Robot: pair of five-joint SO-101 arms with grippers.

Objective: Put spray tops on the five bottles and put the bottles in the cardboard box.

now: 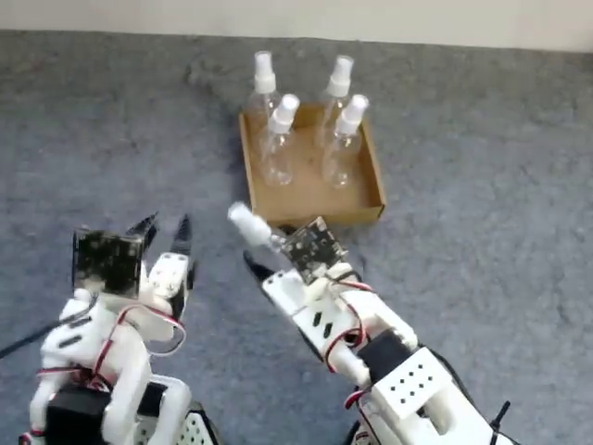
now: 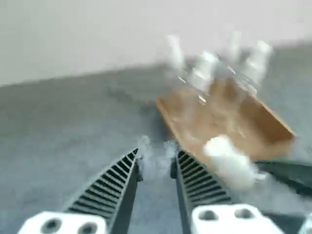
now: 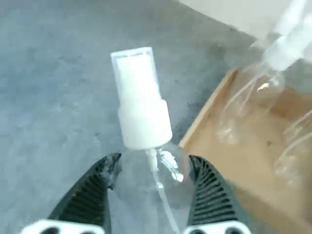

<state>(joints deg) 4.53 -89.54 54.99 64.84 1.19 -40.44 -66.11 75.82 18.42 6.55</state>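
The cardboard box (image 1: 375, 181) lies on the grey carpet at the middle back. Two clear bottles with white spray tops, one (image 1: 278, 148) and another (image 1: 341, 148), stand inside it. Two more capped bottles, one (image 1: 263, 83) and another (image 1: 335, 85), stand at its far edge, also inside. My right gripper (image 1: 269, 252) is shut on a fifth bottle (image 3: 146, 183) just in front of the box, its white spray top (image 3: 141, 107) pointing past the box's near left corner. Left of it my left gripper (image 1: 165, 234) hangs mostly shut, nothing between its fingers (image 2: 117, 180).
Grey carpet (image 1: 482, 250) spreads on every side of the box, with free floor to the left and right. A pale wall (image 1: 417, 19) runs along the back. The held bottle's spray top (image 2: 226, 161) sits close beside my left gripper (image 2: 156, 158).
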